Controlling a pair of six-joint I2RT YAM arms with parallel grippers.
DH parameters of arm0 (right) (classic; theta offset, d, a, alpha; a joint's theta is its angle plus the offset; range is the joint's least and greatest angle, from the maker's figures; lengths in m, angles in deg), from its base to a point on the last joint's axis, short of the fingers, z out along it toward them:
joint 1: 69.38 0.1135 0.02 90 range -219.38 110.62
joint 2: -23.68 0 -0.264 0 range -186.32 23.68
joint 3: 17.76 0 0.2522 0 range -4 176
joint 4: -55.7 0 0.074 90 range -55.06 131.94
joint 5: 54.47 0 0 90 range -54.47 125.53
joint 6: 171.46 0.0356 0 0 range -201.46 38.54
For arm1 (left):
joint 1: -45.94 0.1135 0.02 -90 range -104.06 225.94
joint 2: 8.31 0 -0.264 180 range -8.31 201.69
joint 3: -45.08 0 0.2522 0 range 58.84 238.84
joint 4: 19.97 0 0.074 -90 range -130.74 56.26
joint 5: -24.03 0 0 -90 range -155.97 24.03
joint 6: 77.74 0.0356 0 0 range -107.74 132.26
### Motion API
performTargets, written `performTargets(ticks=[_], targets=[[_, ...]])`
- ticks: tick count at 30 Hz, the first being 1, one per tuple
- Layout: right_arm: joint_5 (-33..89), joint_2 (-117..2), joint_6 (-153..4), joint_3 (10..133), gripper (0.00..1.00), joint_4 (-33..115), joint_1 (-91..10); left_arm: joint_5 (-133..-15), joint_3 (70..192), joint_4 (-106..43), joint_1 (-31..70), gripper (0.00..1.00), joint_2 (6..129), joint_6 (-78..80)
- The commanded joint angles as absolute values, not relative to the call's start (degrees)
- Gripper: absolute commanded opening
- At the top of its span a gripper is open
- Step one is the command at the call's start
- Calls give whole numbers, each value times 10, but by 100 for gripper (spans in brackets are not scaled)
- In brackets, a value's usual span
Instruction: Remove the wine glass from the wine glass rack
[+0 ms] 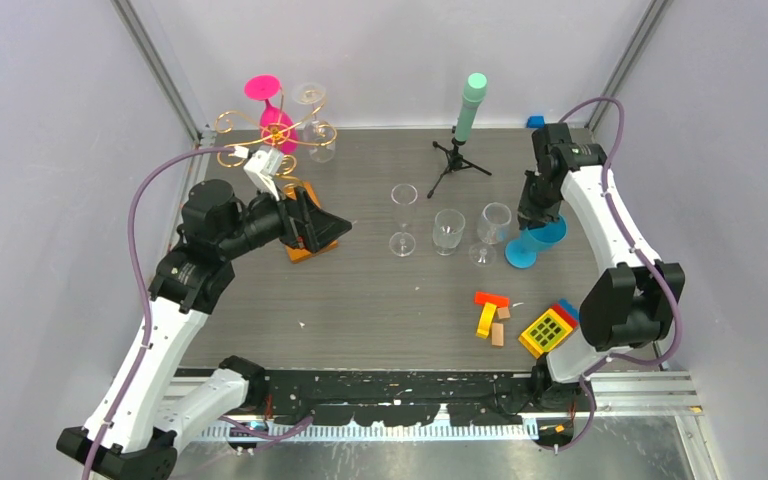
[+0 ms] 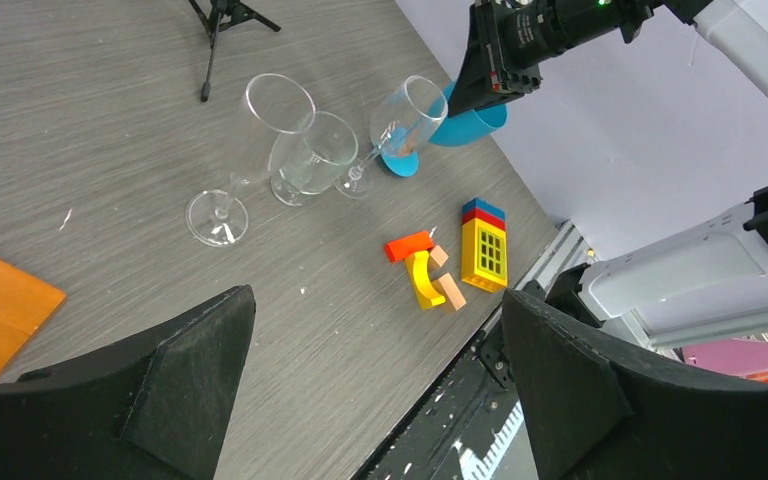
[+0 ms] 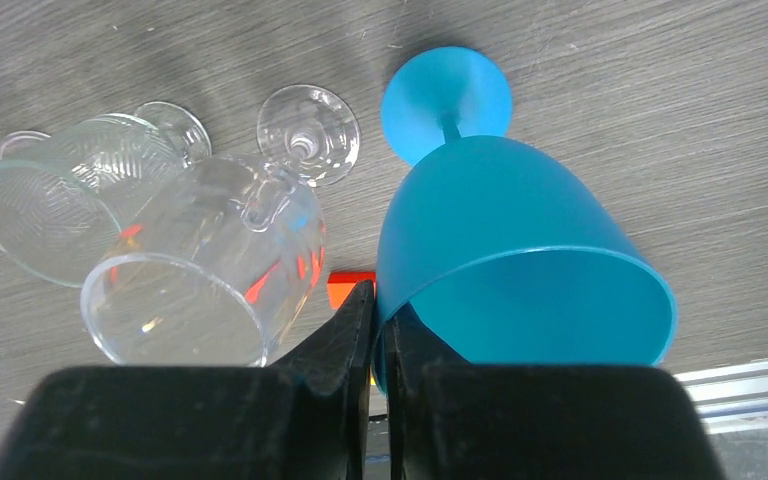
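The gold wire wine glass rack stands at the back left, with a pink wine glass and a clear wine glass hanging on it. Its orange base is partly hidden by my left gripper, which is open and empty just right of it. The base corner also shows in the left wrist view, with the left gripper over bare table. My right gripper is shut on the rim of a blue wine glass, tilted with its foot at the table. In the right wrist view the gripper pinches the blue glass wall.
Three clear glasses stand mid-table, the last close beside the blue glass. A black tripod with a mint-green cylinder stands at the back. Coloured blocks lie at the front right.
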State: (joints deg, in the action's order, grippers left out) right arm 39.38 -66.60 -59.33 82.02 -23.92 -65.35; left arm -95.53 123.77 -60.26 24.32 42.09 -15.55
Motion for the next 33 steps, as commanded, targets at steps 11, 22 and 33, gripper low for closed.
performTargets(ticks=[11, 22, 33], targets=[[418, -677, -608, 878, 39, -243, -653, -893, 1307, -619, 241, 97, 450, -123], [396, -610, -582, 927, 41, -206, -653, -799, 1496, -667, 253, 97, 586, -124], [299, -497, -549, 809, 40, -113, -653, -870, 1672, -654, 440, 91, 775, -278]])
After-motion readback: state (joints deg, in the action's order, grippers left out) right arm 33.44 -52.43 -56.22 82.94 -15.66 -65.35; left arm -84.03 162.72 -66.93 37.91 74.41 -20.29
